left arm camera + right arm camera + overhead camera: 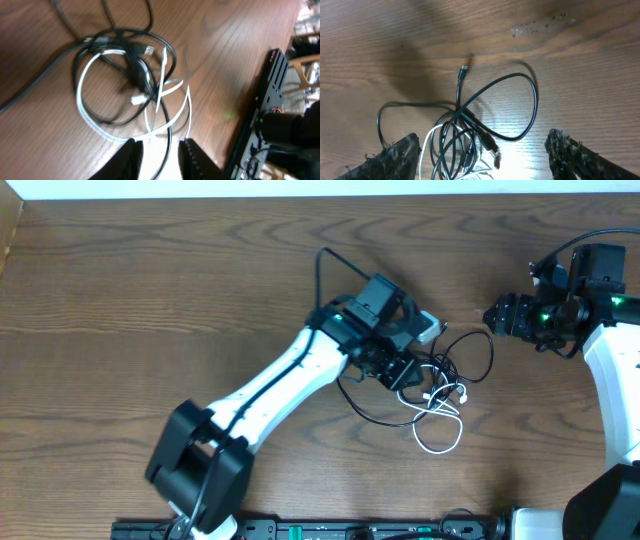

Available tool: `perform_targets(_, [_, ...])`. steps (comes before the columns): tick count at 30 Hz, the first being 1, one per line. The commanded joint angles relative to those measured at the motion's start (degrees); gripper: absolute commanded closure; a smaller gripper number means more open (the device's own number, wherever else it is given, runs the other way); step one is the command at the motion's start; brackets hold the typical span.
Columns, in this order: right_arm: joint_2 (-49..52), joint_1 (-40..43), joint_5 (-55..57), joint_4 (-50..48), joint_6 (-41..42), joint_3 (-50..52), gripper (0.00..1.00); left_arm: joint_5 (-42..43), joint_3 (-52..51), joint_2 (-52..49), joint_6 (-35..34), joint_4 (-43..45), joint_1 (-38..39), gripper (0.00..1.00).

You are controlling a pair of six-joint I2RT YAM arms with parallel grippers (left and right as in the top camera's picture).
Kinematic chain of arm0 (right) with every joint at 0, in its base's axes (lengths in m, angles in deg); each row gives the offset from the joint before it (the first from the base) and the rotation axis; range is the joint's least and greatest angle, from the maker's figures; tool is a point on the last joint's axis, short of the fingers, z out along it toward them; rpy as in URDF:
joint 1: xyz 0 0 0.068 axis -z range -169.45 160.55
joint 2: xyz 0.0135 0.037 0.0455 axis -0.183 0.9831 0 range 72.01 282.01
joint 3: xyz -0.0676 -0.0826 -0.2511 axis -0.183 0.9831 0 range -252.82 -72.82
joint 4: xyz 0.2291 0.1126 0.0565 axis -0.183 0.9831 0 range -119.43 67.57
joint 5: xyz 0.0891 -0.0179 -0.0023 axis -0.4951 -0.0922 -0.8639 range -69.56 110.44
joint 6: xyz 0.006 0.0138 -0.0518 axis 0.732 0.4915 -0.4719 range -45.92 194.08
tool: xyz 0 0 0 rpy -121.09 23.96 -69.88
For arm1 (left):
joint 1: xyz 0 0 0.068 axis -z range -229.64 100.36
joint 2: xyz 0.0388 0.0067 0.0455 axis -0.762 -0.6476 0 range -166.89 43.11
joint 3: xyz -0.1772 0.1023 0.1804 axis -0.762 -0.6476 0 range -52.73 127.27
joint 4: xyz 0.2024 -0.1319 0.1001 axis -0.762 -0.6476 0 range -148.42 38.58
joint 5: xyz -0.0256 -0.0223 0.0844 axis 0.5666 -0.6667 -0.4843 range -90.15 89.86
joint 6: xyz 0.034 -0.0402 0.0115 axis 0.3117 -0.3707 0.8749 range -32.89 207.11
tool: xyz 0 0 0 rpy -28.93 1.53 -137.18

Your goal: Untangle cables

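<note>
- Left gripper (159, 152): jaws parted, high over the tangle. White cable (82, 102) strands lie beyond them, nothing pinched.
- Right gripper (482, 150): spread wide, empty, above the black cable (532, 105) loop.
- The tangle lies on the table (150, 300), right of centre.
- Plan: I pinch one white strand only and draw it slowly off the black.

Overhead, light falls even and sharp on the table (120, 300). My left view is soft and purplish, my left fingers (129, 162) blurred at its bottom edge. My right view has shadow upper left and white glare low on the wood.
</note>
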Motion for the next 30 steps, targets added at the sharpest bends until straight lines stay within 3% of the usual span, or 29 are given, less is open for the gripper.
perform_targets(1, [-0.31,0.28,-0.52,0.15,-0.81,-0.63,0.23,2.25,0.59,-2.62,-0.66,3.37,1.05,0.62])
perform_targets(8, [-0.31,0.28,-0.57,0.55,-0.79,-0.63,0.23,-6.73,0.59,-8.46,-14.21,13.46,1.62,0.59])
perform_targets(11, [-0.31,0.28,-0.55,0.57,-0.79,-0.63,0.23,-6.86,0.59,-10.29,-17.44,15.74,1.66,0.59])
perform_targets(30, [-0.31,0.28,-0.55,0.61,-0.81,-0.63,0.22,-6.84,0.61,-12.63,-17.38,17.42,3.89,0.64])
